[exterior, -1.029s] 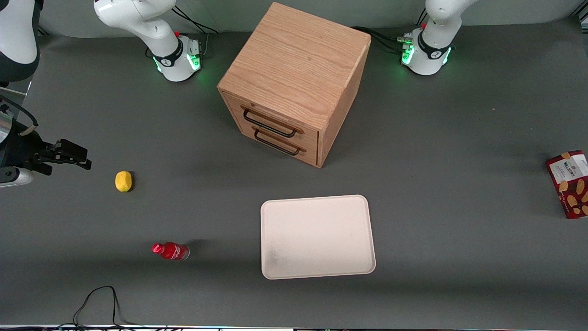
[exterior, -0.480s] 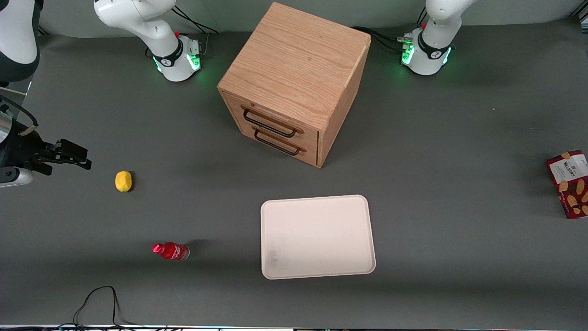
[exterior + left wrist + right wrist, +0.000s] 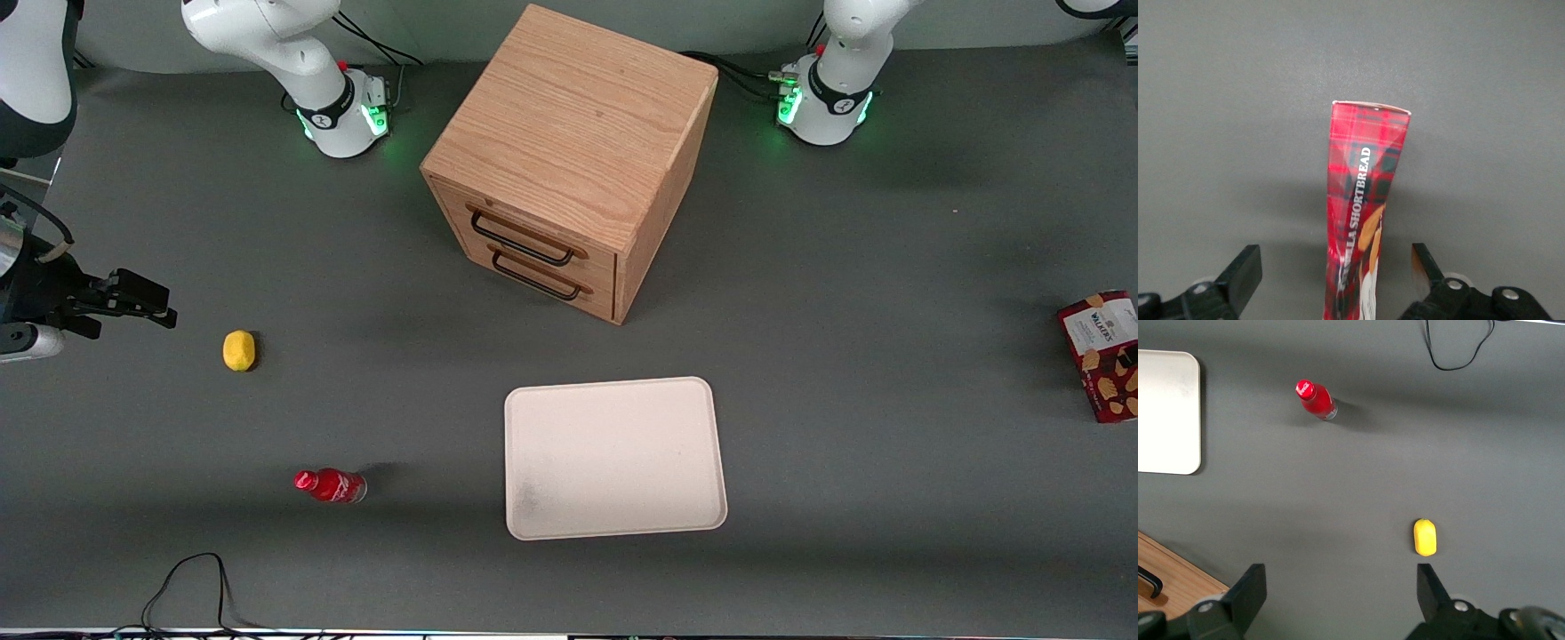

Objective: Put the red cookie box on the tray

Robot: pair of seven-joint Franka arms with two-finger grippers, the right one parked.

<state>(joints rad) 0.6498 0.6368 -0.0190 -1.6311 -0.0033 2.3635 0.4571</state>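
On the grey counter (image 3: 889, 293), largest first: oak two-drawer cabinet (image 3: 569, 160); cream tray (image 3: 613, 458), bare; red cookie box (image 3: 1365, 213), at the working arm's end, well apart from the tray. Gripper (image 3: 1338, 280) poised above the box, jaws spread wide either side, holding nothing. Grasp, carry and placement all remain. Small red bottle (image 3: 331, 485); lemon (image 3: 238, 350).

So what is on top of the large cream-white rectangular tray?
Nothing: the tray lies bare. The dark red cardboard cookie box stands on the table toward the working arm's end, between the open gripper fingers.
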